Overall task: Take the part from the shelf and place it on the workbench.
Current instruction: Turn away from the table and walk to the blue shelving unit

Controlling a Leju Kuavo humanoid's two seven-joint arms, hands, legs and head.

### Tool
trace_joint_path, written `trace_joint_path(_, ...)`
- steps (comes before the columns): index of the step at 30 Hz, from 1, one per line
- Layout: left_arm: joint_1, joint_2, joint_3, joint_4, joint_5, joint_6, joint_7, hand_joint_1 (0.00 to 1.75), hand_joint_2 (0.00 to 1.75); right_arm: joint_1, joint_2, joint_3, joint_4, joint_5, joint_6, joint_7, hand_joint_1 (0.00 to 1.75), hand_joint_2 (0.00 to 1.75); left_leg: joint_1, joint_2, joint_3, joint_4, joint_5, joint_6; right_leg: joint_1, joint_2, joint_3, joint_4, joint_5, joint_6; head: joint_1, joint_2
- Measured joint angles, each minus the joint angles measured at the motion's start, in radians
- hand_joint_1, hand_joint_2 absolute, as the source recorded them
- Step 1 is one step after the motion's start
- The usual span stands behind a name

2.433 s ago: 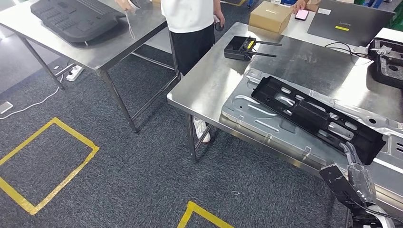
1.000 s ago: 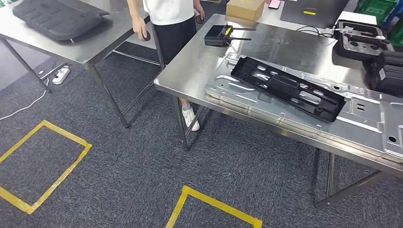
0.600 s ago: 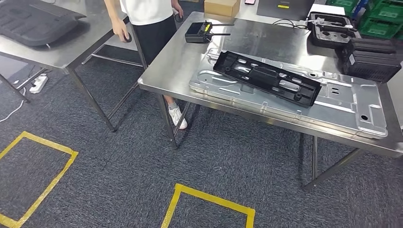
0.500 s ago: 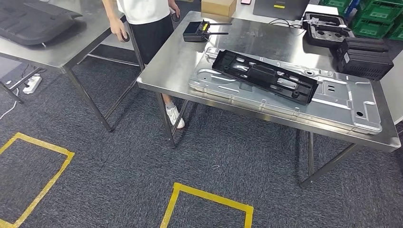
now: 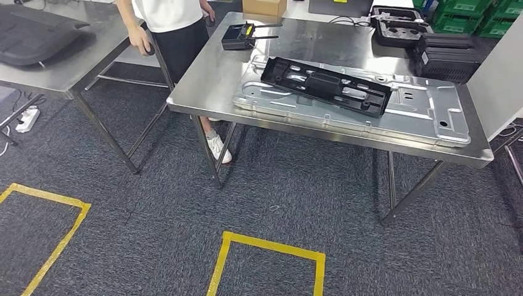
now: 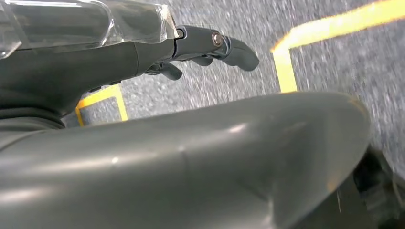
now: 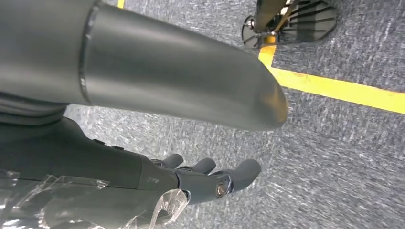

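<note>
The long black part (image 5: pixel 325 84) is seen lying on the silver plate (image 5: pixel 425 114) on the workbench (image 5: pixel 203 86). Both hands are away from the table, so the job looks done. Nothing is held: the left hand (image 6: pixel 191 47) and right hand (image 7: pixel 200 179) hang loosely spread over the carpet (image 5: pixel 154 234).

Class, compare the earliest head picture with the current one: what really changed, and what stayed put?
The camera turned and backed off, so the whole workbench now shows. The right hand, earlier beside the black part, now hangs over the carpet. The person's arm lowered. The part stays on the metal panel.
</note>
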Motion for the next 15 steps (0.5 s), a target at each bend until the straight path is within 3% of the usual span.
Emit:
trace_joint_path(2, 0.000, 0.000, 0.000, 0.000, 0.000, -0.001, 0.000, 0.00, 0.00, 0.000, 0.005, 0.001, 0.002, 0.000, 0.000, 0.001, 0.00, 0.00, 0.003, -0.002, -0.016, 0.034, -0.029, -0.012, -0.005, 0.001, -0.007, -0.003, 0.013, -0.011, -0.001, 0.000)
trace_joint_path(3, 0.000, 0.000, 0.000, 0.000, 0.000, -0.001, 0.000, 0.00, 0.00, -0.001, 0.008, 0.001, 0.004, -0.001, 0.000, 0.001, 0.00, 0.00, 0.006, -0.004, -0.036, 0.081, -0.064, -0.019, -0.007, 0.001, -0.014, -0.005, 0.021, -0.015, -0.001, 0.000)
trace_joint_path(5, 0.001, 0.000, 0.000, 0.000, 0.000, -0.001, 0.001, 0.00, 0.00, -0.001, 0.009, 0.001, 0.004, -0.001, 0.000, 0.001, 0.00, 0.00, 0.016, -0.005, -0.092, 0.229, -0.152, -0.034, -0.008, 0.005, -0.032, -0.004, 0.034, -0.019, -0.002, 0.000)
trace_joint_path(6, 0.001, 0.000, 0.000, 0.000, 0.000, -0.001, 0.002, 0.00, 0.00, 0.000, 0.009, 0.001, 0.005, -0.002, 0.000, 0.001, 0.00, 0.00, 0.021, -0.005, -0.113, 0.293, -0.182, -0.039, -0.008, 0.009, -0.041, -0.003, 0.040, -0.018, -0.002, 0.000)
trace_joint_path(7, 0.001, 0.000, 0.000, 0.000, 0.000, -0.001, 0.004, 0.00, 0.00, 0.000, 0.010, 0.001, 0.007, -0.002, 0.000, 0.002, 0.00, 0.00, 0.025, -0.005, -0.117, 0.323, -0.192, -0.043, -0.008, 0.013, -0.049, -0.003, 0.046, -0.016, -0.002, 0.000)
trace_joint_path(8, 0.002, 0.000, 0.000, 0.000, 0.000, -0.001, 0.006, 0.00, 0.00, 0.001, 0.011, 0.001, 0.008, -0.002, 0.000, 0.003, 0.00, 0.00, 0.029, -0.005, -0.099, 0.308, -0.181, -0.046, -0.009, 0.017, -0.056, -0.002, 0.052, -0.014, -0.002, 0.000)
trace_joint_path(9, 0.002, 0.000, 0.000, 0.000, 0.000, -0.001, 0.008, 0.00, 0.00, 0.001, 0.013, 0.002, 0.009, -0.001, 0.000, 0.005, 0.00, 0.00, 0.032, -0.006, -0.062, 0.251, -0.155, -0.048, -0.011, 0.022, -0.062, -0.002, 0.057, -0.010, -0.002, 0.000)
trace_joint_path(11, -0.001, 0.000, 0.000, 0.000, 0.000, -0.001, 0.012, 0.00, 0.00, 0.001, 0.016, 0.006, 0.011, 0.001, 0.000, 0.007, 0.00, 0.00, 0.036, -0.012, 0.037, 0.084, -0.100, -0.050, -0.012, 0.028, -0.069, 0.000, 0.065, 0.000, -0.002, 0.000)
trace_joint_path(12, -0.004, 0.000, 0.000, 0.000, 0.000, -0.001, 0.014, 0.00, 0.00, 0.000, 0.016, 0.009, 0.012, 0.003, 0.000, 0.007, 0.00, 0.00, 0.035, -0.017, 0.069, 0.023, -0.083, -0.046, -0.012, 0.031, -0.073, 0.002, 0.069, 0.006, -0.002, 0.000)
trace_joint_path(13, -0.006, -0.001, 0.000, 0.000, 0.000, -0.001, 0.015, 0.00, 0.00, 0.000, 0.016, 0.012, 0.012, 0.004, 0.000, 0.008, 0.00, 0.00, 0.033, -0.021, 0.084, -0.011, -0.076, -0.040, -0.011, 0.032, -0.076, 0.003, 0.074, 0.013, -0.002, 0.000)
trace_joint_path(15, -0.006, -0.001, 0.000, 0.000, 0.001, -0.001, 0.015, 0.00, 0.00, 0.001, 0.016, 0.016, 0.014, 0.009, -0.001, 0.011, 0.00, 0.00, 0.027, -0.022, 0.078, -0.017, -0.069, -0.022, -0.012, 0.035, -0.083, 0.003, 0.083, 0.027, -0.001, 0.000)
